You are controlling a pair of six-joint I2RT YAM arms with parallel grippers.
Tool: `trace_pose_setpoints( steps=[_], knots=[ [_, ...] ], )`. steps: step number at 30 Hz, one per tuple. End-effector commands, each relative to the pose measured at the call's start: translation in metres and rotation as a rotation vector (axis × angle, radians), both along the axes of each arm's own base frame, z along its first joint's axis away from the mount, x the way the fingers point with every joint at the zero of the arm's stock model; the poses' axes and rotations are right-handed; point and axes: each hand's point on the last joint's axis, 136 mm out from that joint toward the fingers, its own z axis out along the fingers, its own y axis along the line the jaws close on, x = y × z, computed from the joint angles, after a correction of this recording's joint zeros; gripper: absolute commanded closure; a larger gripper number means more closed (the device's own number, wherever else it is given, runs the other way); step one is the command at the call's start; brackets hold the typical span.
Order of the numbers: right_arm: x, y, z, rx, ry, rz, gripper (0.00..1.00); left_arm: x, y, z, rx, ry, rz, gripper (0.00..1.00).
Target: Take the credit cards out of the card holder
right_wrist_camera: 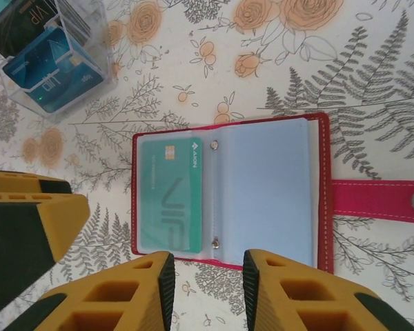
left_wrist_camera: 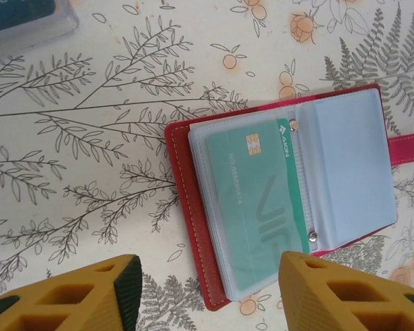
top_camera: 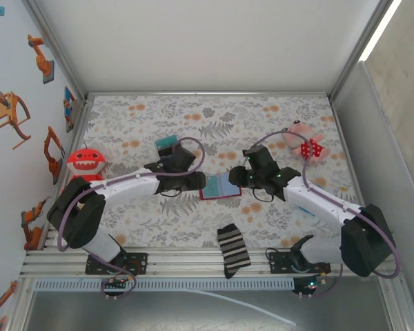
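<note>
The card holder (top_camera: 221, 186) lies open and flat on the floral cloth between both grippers. Its red cover (right_wrist_camera: 322, 193) frames blue-grey pockets. A teal credit card (right_wrist_camera: 169, 200) sits inside the left pocket, also seen as the teal card (left_wrist_camera: 255, 207) in the left wrist view, where the holder's red edge (left_wrist_camera: 186, 207) shows. My left gripper (left_wrist_camera: 208, 289) hovers open at the holder's left corner, nothing between its fingers. My right gripper (right_wrist_camera: 208, 283) stands open above the holder's right side, jaws moderately apart and empty. The snap tab (right_wrist_camera: 379, 200) sticks out to the right.
A clear box (right_wrist_camera: 48, 62) with blue and dark cards stands beyond the holder's left side, seen as the box (top_camera: 168, 145) from above. A red monster toy (top_camera: 87, 162) is at the left, a pink plush (top_camera: 305, 141) at back right, a striped sock (top_camera: 233, 249) at the near edge.
</note>
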Motion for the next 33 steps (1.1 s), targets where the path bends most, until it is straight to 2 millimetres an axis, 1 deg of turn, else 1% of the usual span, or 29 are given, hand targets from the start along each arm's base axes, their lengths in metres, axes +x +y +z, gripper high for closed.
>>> trace_pose_setpoints(
  steps=[1,3,5,9,13,17,23,29,33],
  knots=[
    [0.001,0.017,0.0,0.103,0.028,0.031,0.69,0.006,-0.009,-0.001,-0.041,-0.048,0.001,0.5],
    [0.0,0.023,-0.003,0.124,0.045,0.053,0.72,0.009,-0.012,-0.005,-0.05,-0.054,0.005,0.54],
    [0.0,0.028,-0.007,0.138,0.059,0.067,0.73,0.011,-0.013,-0.009,-0.048,-0.054,0.011,0.56],
    [0.0,0.033,-0.018,0.146,0.09,0.08,0.78,0.014,-0.015,-0.015,-0.043,-0.056,0.011,0.57],
    [0.0,0.037,-0.028,0.156,0.118,0.084,0.81,0.016,-0.012,-0.024,-0.012,-0.048,0.017,0.6],
    [0.0,0.042,-0.04,0.173,0.143,0.085,0.82,0.017,-0.012,-0.03,0.004,-0.035,0.008,0.63],
    [-0.003,0.041,-0.063,0.155,0.2,0.071,0.82,0.016,-0.013,-0.039,0.021,-0.013,-0.004,0.68],
    [-0.004,0.042,-0.075,0.153,0.227,0.064,0.83,0.016,-0.014,-0.045,0.032,-0.002,-0.008,0.76],
    [-0.004,0.044,-0.079,0.167,0.239,0.065,0.83,0.015,-0.013,-0.046,0.037,0.003,-0.009,0.77]
  ],
)
